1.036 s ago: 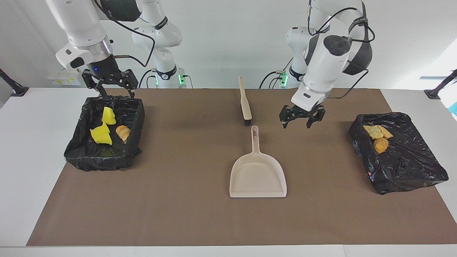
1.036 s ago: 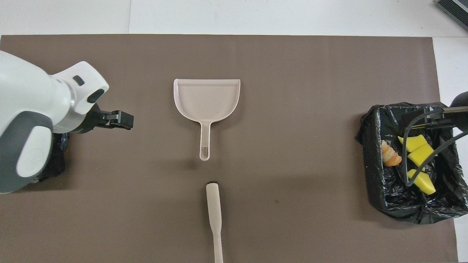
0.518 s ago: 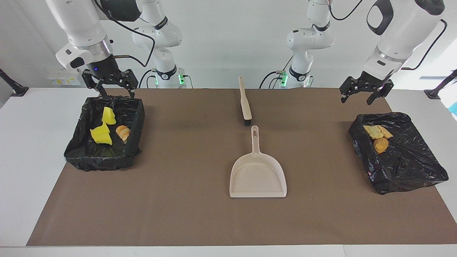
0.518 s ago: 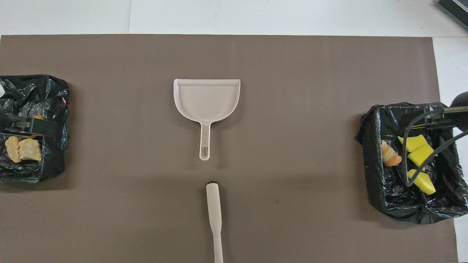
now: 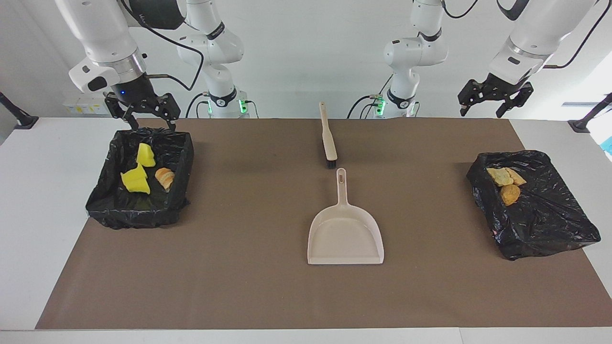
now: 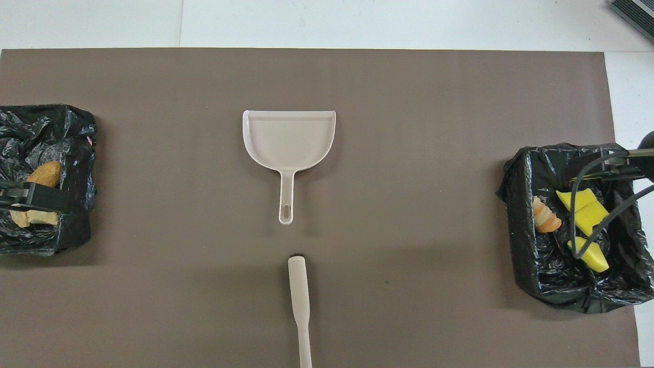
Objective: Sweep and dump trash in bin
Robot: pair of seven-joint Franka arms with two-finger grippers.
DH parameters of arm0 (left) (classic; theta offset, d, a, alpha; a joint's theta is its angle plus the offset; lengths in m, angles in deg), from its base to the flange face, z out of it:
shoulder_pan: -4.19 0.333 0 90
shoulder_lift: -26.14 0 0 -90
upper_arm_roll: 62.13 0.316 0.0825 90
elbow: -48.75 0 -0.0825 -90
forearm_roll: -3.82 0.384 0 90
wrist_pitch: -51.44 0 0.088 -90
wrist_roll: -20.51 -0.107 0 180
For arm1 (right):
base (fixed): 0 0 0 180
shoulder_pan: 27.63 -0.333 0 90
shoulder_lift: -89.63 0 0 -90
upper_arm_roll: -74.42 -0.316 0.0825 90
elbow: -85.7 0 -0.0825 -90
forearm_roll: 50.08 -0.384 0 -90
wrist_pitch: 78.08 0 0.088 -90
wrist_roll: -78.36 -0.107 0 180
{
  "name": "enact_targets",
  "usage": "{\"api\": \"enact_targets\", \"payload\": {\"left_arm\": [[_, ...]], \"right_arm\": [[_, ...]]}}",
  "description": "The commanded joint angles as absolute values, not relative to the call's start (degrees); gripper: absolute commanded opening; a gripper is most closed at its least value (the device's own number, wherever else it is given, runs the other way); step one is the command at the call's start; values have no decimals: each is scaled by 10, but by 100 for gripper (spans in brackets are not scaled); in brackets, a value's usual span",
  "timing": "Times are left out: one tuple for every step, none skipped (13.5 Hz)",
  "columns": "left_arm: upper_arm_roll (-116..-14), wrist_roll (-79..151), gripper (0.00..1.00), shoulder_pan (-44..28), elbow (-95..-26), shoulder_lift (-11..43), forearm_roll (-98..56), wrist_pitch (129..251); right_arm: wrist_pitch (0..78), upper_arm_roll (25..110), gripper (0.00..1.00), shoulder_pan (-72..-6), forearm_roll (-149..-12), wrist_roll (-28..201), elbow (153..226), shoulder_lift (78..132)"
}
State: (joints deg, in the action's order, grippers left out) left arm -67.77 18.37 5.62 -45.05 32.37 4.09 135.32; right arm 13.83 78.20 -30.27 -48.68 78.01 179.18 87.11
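- Trash (image 5: 136, 180) shows as small loose pieces: bright yellow sponge-like wedges and tan-orange bread-like lumps, each far smaller than the beige dustpan (image 5: 345, 237). All of it lies inside two bins; I see none on the brown mat (image 5: 248, 267).
- Bin lined with black plastic (image 5: 140, 177) at the right arm's end of the table holds the yellow wedges and one striped orange-tan lump (image 5: 165, 177), which rests against the wall toward the table's middle.
- Second black-lined bin (image 5: 533, 203) at the left arm's end holds tan-orange lumps (image 5: 506, 183) clustered in the corner nearest the robots; in the overhead view the left gripper partly covers them (image 6: 38, 176).
- Dustpan lies flat on the mat near the table's middle, pan empty, handle pointing toward the robots.
- Brush (image 5: 328, 136) with a beige handle lies nearer to the robots than the dustpan, bristle end just short of the dustpan handle, apart from it.
- Right gripper (image 5: 146, 117) hangs over the wedge bin, fingers spread, holding nothing.
- Left gripper (image 5: 487, 104) is raised over the bin at the left arm's end, fingers spread and empty.
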Motion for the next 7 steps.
{"api": "enact_targets", "payload": {"left_arm": [[-674, 211, 100, 59, -451, 323, 13, 1386], [-672, 204, 100, 59, -451, 323, 13, 1388], [-672, 202, 100, 59, -453, 322, 14, 1386], [-671, 195, 100, 60, -456, 322, 14, 1387], [-671, 184, 100, 68, -463, 323, 14, 1389], [-671, 167, 100, 80, -463, 323, 14, 1390], [-671, 159, 100, 81, -463, 323, 14, 1395]], "right_arm": [[148, 780, 100, -302, -487, 773, 1805, 862], [147, 780, 100, -302, -487, 775, 1805, 862], [147, 780, 100, -302, -487, 775, 1805, 862], [147, 780, 100, -302, -487, 775, 1806, 862], [143, 780, 100, -300, -488, 776, 1807, 861], [142, 780, 100, -300, -488, 776, 1808, 860], [144, 780, 100, -300, -488, 775, 1810, 859]]}}
